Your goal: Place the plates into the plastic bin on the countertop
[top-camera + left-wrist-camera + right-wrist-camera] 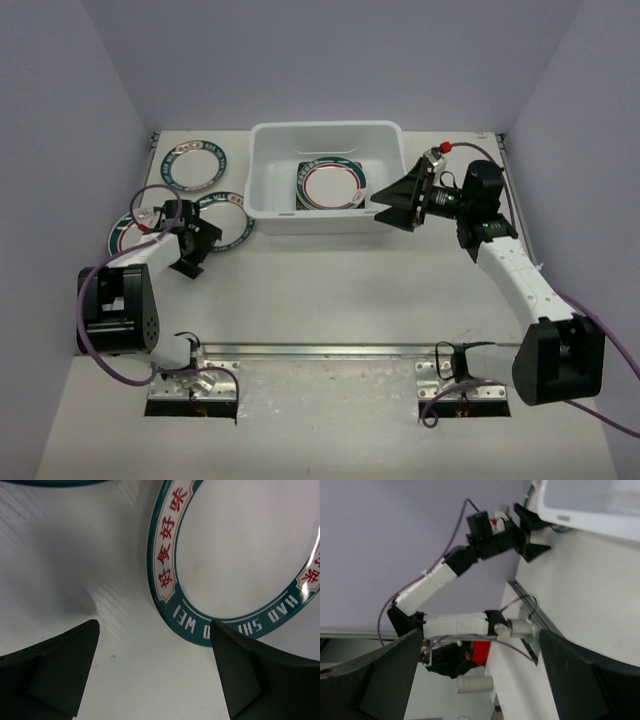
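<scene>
Some stacked plates [330, 185] inside the white bin [325, 127]

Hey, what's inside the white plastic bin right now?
A round white plate lies on a dark square plate inside the plastic bin. Anything beneath that stack is covered.
</scene>
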### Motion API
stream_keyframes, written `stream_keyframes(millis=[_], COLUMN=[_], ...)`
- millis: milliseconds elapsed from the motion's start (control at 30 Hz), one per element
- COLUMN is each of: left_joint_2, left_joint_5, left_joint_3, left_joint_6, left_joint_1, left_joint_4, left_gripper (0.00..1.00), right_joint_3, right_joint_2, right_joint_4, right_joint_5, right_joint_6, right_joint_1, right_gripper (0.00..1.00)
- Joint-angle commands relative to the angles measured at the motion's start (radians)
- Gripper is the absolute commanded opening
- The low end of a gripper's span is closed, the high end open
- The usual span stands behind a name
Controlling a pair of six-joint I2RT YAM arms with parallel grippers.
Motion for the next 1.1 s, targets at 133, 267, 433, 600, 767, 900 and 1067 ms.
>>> stream_keyframes(millis=[133, 267, 433, 600, 767, 900, 1067], left_joint_2=[0.118, 0.154, 0.182, 0.175, 0.138, 0.013, -0.142], left_joint_5=[-0.013, -0.011, 0.001, -0.001, 0.044, 0.017, -0.044], left_joint_3=[0.028, 0.036, 0.044, 0.034, 0.030, 0.048, 0.105], left_joint_6=[-0.023, -0.032, -0.054, -0.060, -0.071, -0.105, -0.128], left_joint_1=[0.052, 0.052, 0.052, 0.053, 0.053, 0.053, 0.052], left_joint_4=[0.165, 0.162, 0.140, 0.122, 0.117, 0.060, 0.014], left_gripper=[0.77, 0.64, 0.34, 0.14, 0.00, 0.00, 0.00], right_joint_3=[0.479, 0.513, 0.507, 0.553, 0.602, 0.546, 0.539], right_joint_2=[-0.062, -0.095, -0.122, -0.130, -0.107, -0.123, -0.117], right_joint_4=[-0.837, -0.905, -0.923, -0.974, -1.002, -0.925, -0.881], right_joint_5=[0.348, 0.436, 0.458, 0.570, 0.581, 0.551, 0.506], right_joint_6=[-0.675, -0.726, -0.728, -0.758, -0.780, -0.692, -0.673], right_joint_1=[0.051, 0.051, 0.051, 0.051, 0.051, 0.051, 0.050], right_gripper=[0.99, 0.99, 0.99, 0.99, 0.99, 0.99, 0.99])
